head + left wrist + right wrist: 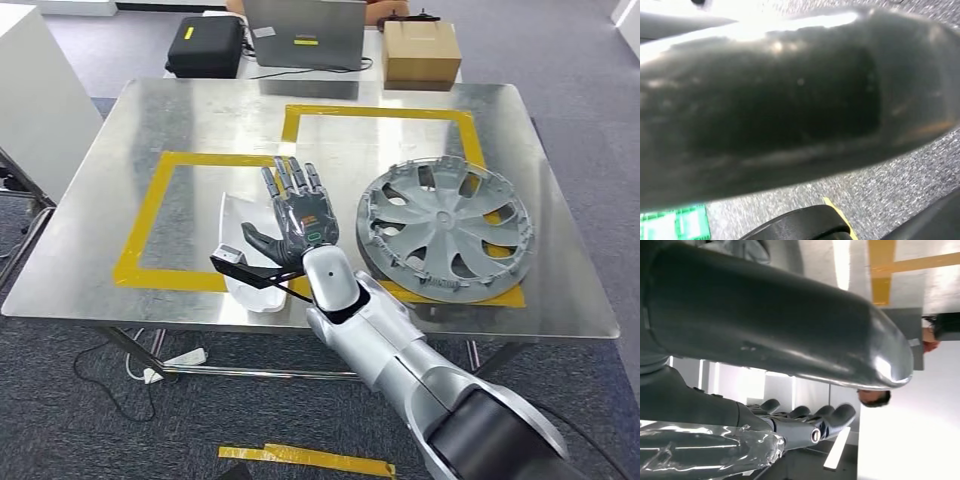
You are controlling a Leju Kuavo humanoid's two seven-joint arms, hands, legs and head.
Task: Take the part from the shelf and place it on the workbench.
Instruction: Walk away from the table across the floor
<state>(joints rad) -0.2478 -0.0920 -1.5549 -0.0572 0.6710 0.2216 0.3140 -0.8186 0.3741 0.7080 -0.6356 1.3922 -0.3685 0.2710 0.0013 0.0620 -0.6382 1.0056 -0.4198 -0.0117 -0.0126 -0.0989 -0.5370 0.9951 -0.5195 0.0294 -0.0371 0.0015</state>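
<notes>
One right hand [298,220], fingers spread and holding nothing, hovered just beside the white part [243,262], touching nothing on the bench [98,200].

Workbench [113,150] brushed shiny metal; hubcap [445,230] matt grey plastic.

Right hand [300,215]: extended over the workbench [98,210], fingers spread flat, thumb in the air above the part.
Part [243,252]: white piece beneath a separate black strip, set inside yellow tape frame [147,215].
Hubcap [444,229]: grey, laid just beside the hand.
Far edge: laptop [306,32], black case [204,45], cardboard box [420,52].
</notes>
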